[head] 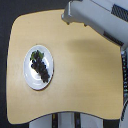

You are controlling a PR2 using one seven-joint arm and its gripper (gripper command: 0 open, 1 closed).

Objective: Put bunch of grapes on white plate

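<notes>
The bunch of grapes [40, 65] lies on the white plate [28, 75], which sits in the left middle of the frame on the wooden table [85, 65], near the table's left edge. The cluster runs diagonally across the plate, its green end toward the upper left and its dark round berries trailing toward the lower right, and all of it appears to stay inside the rim, though the picture is too coarse to be sure of the last berry. The robot arm [95, 12] shows only in the upper right corner of the frame as a pale grey body with a darker part to its right, well apart from the plate and from the fruit. The gripper itself cannot be picked out in that corner, so whether the fingers are spread or closed cannot be told; nothing dark hangs from the part that shows, which suggests it carries nothing. Judged from how things lie, the placing step looks done and the task seems at its end, with the arm clear of the work. What remains, if anything, is little: a check that the bunch rests stable and does not roll toward the rim, and a path for the arm that stays high and away from the plate so as not to disturb it
</notes>
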